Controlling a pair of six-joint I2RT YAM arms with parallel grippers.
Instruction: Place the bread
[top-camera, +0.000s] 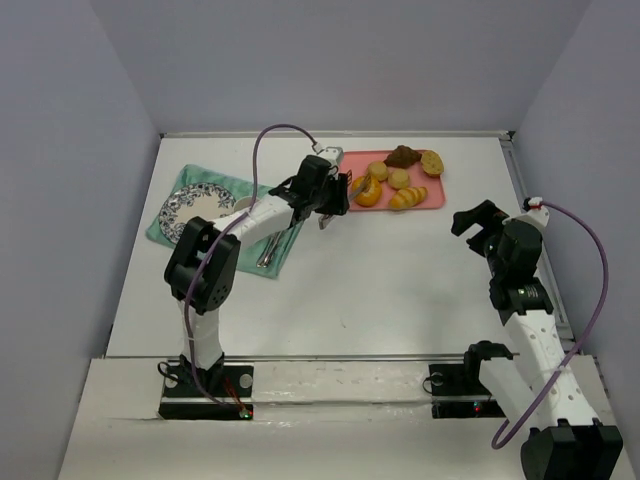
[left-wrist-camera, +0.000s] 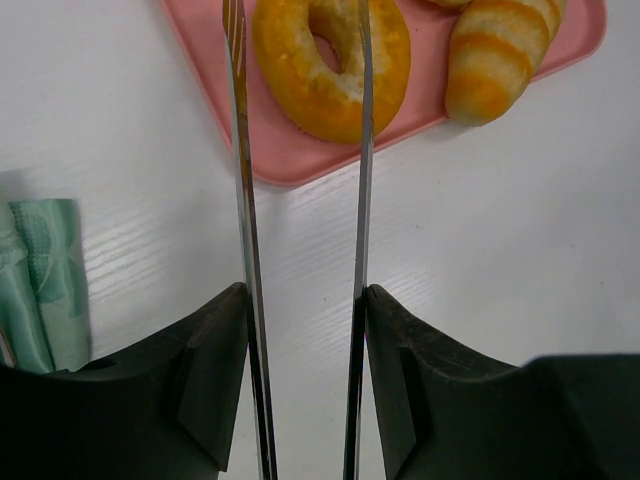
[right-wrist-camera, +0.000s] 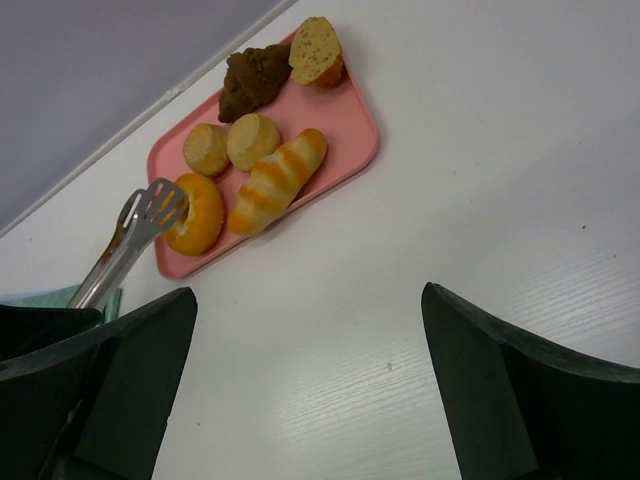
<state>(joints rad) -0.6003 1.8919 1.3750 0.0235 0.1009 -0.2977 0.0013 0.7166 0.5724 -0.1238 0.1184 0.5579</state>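
Observation:
A pink tray (top-camera: 440, 200) at the back holds several breads. An orange ring bread (top-camera: 368, 193) lies at its left end, also in the left wrist view (left-wrist-camera: 290, 70) and the right wrist view (right-wrist-camera: 205, 225). My left gripper (top-camera: 335, 195) is part open, holding metal tongs (left-wrist-camera: 243, 200), whose two arms run out between my fingers (left-wrist-camera: 215, 360). The arms stand apart, and the tongs' tips (right-wrist-camera: 150, 210) are at the ring bread. My right gripper (top-camera: 478, 222) is open and empty above the bare table, right of the tray; it also shows in its wrist view (right-wrist-camera: 308, 300).
A striped roll (right-wrist-camera: 275, 180), two round rolls (right-wrist-camera: 207, 148), a brown pastry (right-wrist-camera: 250, 75) and a cut muffin (right-wrist-camera: 315, 50) lie on the tray. A patterned plate (top-camera: 196, 207) and cutlery (top-camera: 268, 250) rest on a green cloth (top-camera: 165, 232) at the left.

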